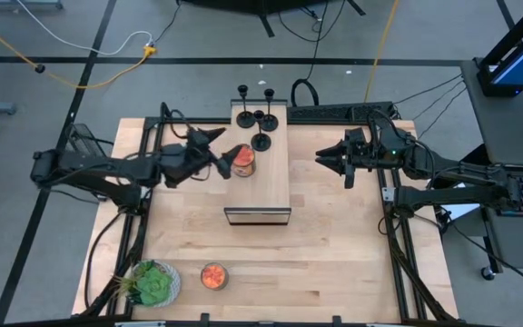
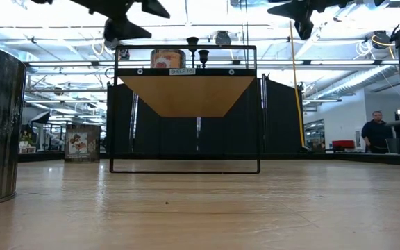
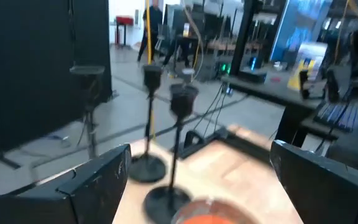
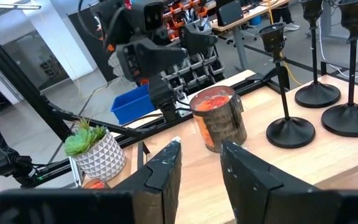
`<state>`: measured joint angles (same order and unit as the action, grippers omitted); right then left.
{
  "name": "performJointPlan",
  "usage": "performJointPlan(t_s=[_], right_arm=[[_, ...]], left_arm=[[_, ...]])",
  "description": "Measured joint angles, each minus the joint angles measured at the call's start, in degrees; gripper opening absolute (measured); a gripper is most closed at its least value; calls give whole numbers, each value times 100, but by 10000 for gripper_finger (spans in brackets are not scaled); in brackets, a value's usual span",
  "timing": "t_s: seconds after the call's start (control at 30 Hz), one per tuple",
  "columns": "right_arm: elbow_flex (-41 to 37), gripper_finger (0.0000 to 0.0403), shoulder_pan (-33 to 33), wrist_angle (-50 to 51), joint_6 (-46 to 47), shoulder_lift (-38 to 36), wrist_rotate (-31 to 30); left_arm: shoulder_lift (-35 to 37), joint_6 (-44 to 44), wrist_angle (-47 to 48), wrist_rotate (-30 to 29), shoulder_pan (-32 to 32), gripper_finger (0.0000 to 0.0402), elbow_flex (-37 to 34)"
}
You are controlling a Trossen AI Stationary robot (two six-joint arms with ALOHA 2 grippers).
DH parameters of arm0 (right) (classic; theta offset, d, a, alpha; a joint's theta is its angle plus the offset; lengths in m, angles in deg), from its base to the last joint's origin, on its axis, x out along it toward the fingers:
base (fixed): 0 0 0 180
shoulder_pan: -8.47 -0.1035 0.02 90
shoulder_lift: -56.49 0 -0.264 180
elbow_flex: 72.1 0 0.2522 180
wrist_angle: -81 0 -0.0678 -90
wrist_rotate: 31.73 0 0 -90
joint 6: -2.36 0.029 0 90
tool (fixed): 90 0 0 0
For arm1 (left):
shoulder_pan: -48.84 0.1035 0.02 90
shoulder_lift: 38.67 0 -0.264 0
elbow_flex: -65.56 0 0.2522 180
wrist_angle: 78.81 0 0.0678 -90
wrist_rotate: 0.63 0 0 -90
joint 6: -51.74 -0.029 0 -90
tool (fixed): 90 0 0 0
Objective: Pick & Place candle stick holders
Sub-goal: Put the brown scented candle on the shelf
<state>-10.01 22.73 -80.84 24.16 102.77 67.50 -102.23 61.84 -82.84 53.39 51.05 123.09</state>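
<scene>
High view: 3 candle stick holders [image 1: 261, 116] cluster at the shelf's [image 1: 271, 186] 12 o'clock end. Left gripper [image 1: 227, 153] spread wide at their 8 o'clock — likely lining up a grab. Right gripper [image 1: 327, 159] at 3 o'clock, jaws narrowly parted, empty — waiting.

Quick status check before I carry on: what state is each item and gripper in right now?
Black candlestick holders: all upright on the wooden shelf top, none held.
Orange-filled glass jar candle: upright on the shelf top, beside the holders.
Left gripper: open, at the jar, holding nothing.
Right gripper: jaws narrowly apart, empty, clear of the shelf.
Green potted plant: upright at the table's near left corner.
</scene>
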Motion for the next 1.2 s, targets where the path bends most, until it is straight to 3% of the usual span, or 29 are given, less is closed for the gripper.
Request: performJointPlan(t_s=[0.2, 0.4, 0.6, 0.97, 1.2], right_arm=[[0, 105, 1, 13, 0, 0, 2], [0, 105, 0, 13, 0, 0, -7], [0, 105, 0, 13, 0, 0, -13], [0, 105, 0, 13, -13, 1, -7], [0, 105, 0, 15, -44, 0, 0]], left_arm=[[727, 229, 1558, -11, 0, 390, -4], [1250, 1429, 2684, -556, 147, 390, -4], [1634, 2781, 3898, -578, 508, 390, -4], [1716, 4606, 5685, 936, 1540, 390, -4], [1718, 3690, 5783, 1472, 1842, 390, -7]])
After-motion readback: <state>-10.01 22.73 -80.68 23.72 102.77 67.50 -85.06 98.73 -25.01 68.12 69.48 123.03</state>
